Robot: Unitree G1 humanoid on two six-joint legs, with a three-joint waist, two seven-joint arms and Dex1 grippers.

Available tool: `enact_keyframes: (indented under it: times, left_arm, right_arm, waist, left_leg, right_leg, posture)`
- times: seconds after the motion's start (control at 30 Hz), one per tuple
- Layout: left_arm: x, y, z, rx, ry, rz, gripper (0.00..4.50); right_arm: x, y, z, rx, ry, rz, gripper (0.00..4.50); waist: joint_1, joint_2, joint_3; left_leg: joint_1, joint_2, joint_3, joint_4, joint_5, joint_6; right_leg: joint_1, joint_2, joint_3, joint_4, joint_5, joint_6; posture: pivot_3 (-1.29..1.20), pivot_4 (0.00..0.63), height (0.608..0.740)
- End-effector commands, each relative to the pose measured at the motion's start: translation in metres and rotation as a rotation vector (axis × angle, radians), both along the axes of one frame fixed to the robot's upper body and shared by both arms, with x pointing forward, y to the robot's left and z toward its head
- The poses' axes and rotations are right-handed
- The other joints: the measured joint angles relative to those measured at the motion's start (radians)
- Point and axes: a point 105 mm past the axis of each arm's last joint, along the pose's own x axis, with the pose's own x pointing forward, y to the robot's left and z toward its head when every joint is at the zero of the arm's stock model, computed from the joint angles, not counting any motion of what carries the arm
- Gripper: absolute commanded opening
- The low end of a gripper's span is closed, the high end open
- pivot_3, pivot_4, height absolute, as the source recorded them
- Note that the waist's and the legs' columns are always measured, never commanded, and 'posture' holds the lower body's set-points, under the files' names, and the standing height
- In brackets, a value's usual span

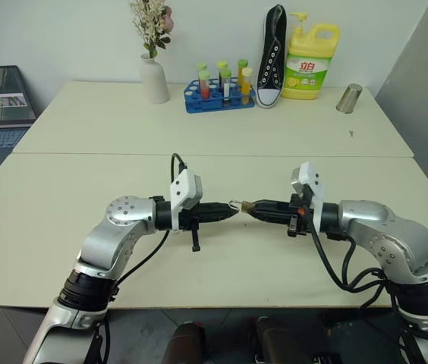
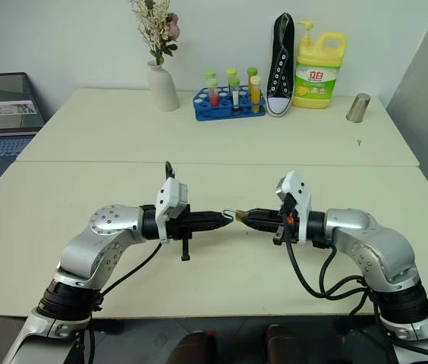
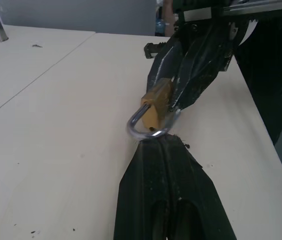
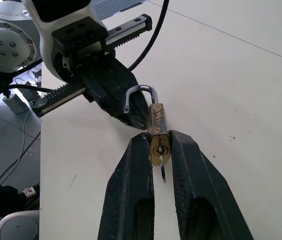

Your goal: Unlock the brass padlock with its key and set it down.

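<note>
The right tool [image 4: 160, 150] squeezes the brass padlock [image 4: 158, 135] by its body and holds it up above the desk [image 1: 221, 280], so the silver loop sticks out free. The loop looks open at one end. The left tool [image 3: 157, 142] is shut tight, its tip touching the loop, maybe to pull it

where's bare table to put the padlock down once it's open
Bare table lies under and in front of the padlock, and between the grippers and the seam. It is crowded along the wall: vase, tube rack, shoe, yellow bottle, metal cup.
</note>
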Motion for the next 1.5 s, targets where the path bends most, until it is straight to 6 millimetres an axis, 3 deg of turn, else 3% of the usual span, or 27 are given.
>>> enact_keyframes:
  times: [0.03,0.73,0.97,1.17,1.33,1.5]
  left_arm:
    - [-0.008,-0.005,0.013,-0.03,-0.019,-0.039,0.0]
    - [0.004,-0.005,0.036,-0.114,0.02,0.019,0.0]
    - [0.001,-0.005,0.035,-0.095,-0.001,0.01,0.0]
    - [-0.002,0.007,0.033,0.0,-0.101,0.002,0.0]
    - [0.001,0.031,0.012,0.284,-0.495,-0.058,1.16]
    - [-0.006,0.04,-0.014,0.418,-0.655,-0.186,2.84]
  right_arm:
    - [0.001,-0.001,0.008,0.006,-0.048,0.0,0.14]
    - [-0.003,0.002,0.005,-0.002,-0.044,0.024,0.14]
    - [-0.003,0.001,0.004,-0.004,-0.045,0.024,0.14]
    - [0.0,-0.002,0.003,0.004,-0.013,-0.004,0.14]
    - [-0.002,-0.01,-0.002,0.014,0.108,-0.023,0.14]
    - [-0.003,-0.014,-0.013,0.03,0.282,-0.063,0.14]
  waist:
    - [0.0,0.0,0.0]
    - [0.0,0.0,0.0]
    - [0.0,0.0,0.0]
    - [0.0,0.0,0.0]
    - [0.001,0.0,0.0]
    - [0.001,0.0,0.0]
  left_leg:
    - [0.0,0.0,0.0,0.0,0.0,0.0]
    - [0.0,0.0,0.0,0.0,0.0,0.0]
    - [0.0,0.0,0.0,0.0,0.0,0.0]
    - [0.0,0.0,0.0,0.0,0.0,0.0]
    - [0.0,0.0,0.0,-0.001,0.0,0.0]
    - [0.0,0.0,0.001,-0.001,0.0,0.0]
  right_leg:
    - [0.0,0.0,0.0,0.0,0.0,0.0]
    - [0.0,0.0,0.0,0.0,0.0,0.0]
    - [0.0,0.0,0.0,0.0,0.0,0.0]
    - [0.0,0.0,0.0,0.0,0.0,0.0]
    - [0.0,0.0,0.0,0.0,0.0,-0.001]
    - [0.0,-0.002,0.001,-0.001,0.002,-0.005]
  posture:
    - [0.0,0.15,0.74]
    - [0.0,0.15,0.74]
    - [0.0,0.15,0.74]
    - [0.0,0.15,0.74]
    - [0.0,0.15,0.74]
    - [0.0,0.15,0.74]
